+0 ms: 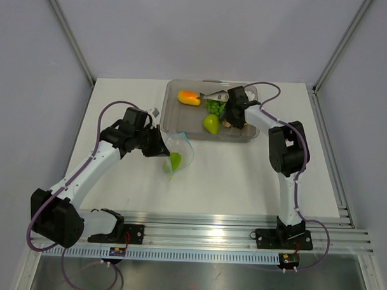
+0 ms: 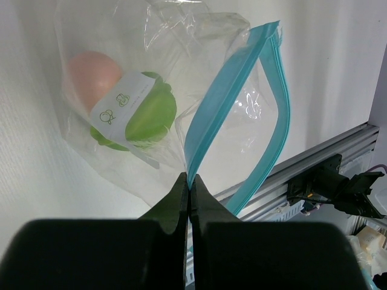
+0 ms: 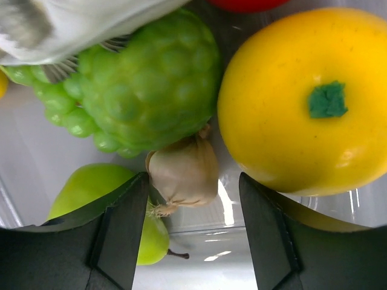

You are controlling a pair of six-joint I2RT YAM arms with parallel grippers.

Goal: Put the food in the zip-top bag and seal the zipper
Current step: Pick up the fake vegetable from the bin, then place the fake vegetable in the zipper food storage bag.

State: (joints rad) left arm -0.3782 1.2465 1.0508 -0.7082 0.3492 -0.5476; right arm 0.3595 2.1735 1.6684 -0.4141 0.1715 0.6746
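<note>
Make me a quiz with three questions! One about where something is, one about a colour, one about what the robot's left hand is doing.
1. Where is the pinkish egg? A in a bowl; B inside the zip-top bag; C on a shelf.
2. What colour is the zipper? A red; B black; C light blue.
3. The left gripper is: A shut on the zipper; B wide open; C holding a spoon.
Answers: 1 B, it shows through the clear plastic; 2 C, the strip is light blue; 3 A, its jaws pinch the strip.
</note>
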